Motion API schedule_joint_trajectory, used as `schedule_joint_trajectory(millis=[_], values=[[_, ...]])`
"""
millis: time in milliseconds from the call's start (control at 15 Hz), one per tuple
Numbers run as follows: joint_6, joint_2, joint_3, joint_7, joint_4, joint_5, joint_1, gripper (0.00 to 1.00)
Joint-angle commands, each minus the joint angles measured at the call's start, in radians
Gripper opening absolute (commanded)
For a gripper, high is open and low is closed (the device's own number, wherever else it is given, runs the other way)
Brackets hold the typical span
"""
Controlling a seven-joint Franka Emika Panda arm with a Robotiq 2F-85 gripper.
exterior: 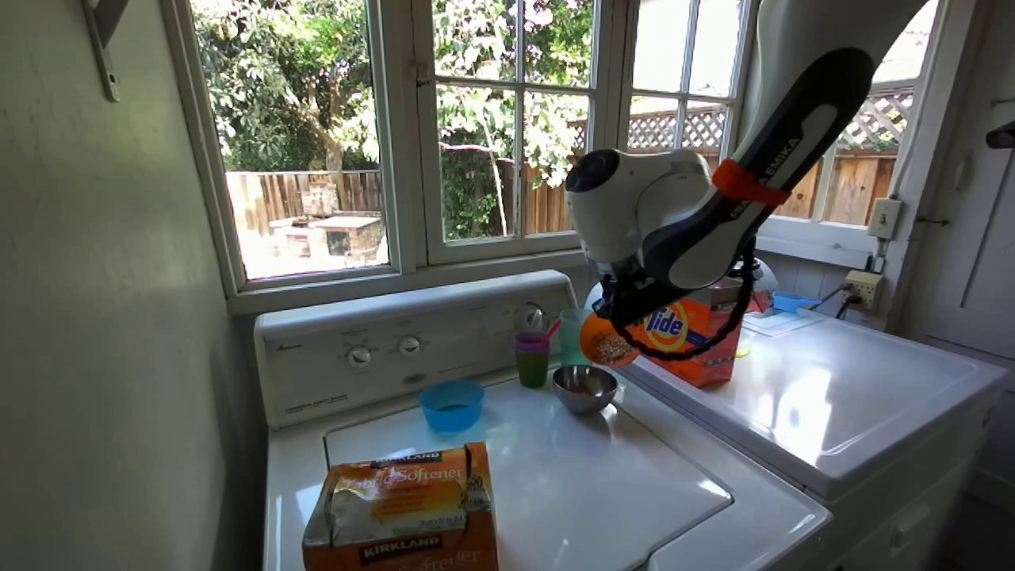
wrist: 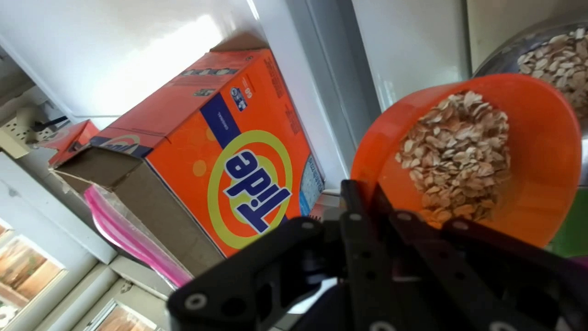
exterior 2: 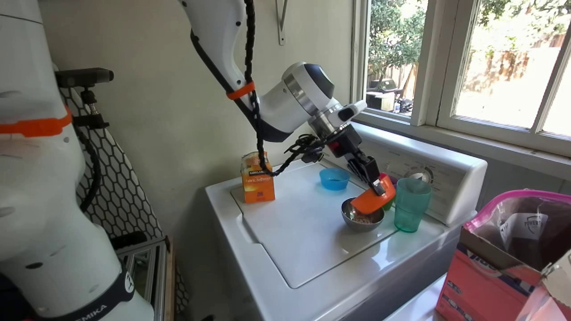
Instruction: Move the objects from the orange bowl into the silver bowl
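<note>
From the left in an exterior view, an orange cardboard fabric softener box (exterior 2: 258, 189) is standing on a white metal washer (exterior 2: 303, 240). Next, a round light-blue plastic bowl (exterior 2: 334, 182) is sitting. A round shiny metal silver bowl (exterior 2: 359, 227) is holding pale oat-like flakes (wrist: 558, 64). You are holding the round plastic orange bowl (exterior 2: 368, 203) tilted at the silver bowl's edge, your black gripper (exterior 2: 380, 185) pinching its wall tightly between two fingers, and more flakes are lying inside. The views are not settling whether the bowls are touching. Further right, a translucent teal plastic tumbler (exterior 2: 412, 205) is standing, then a red-orange cardboard Tide box (exterior 2: 482, 281).
</note>
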Motion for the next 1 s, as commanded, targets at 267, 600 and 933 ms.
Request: schedule_joint_trajectory(millis=[267,600,933], values=[[-0.195,0.005,0.071,0.154,-0.024,-0.195,0.020,0.02],[-0.277,0.039,0.114,0.237,-0.027,-0.290,0.040,0.02],[-0.378,0.085,0.146,0.317,-0.024,-0.373,0.061,0.02]])
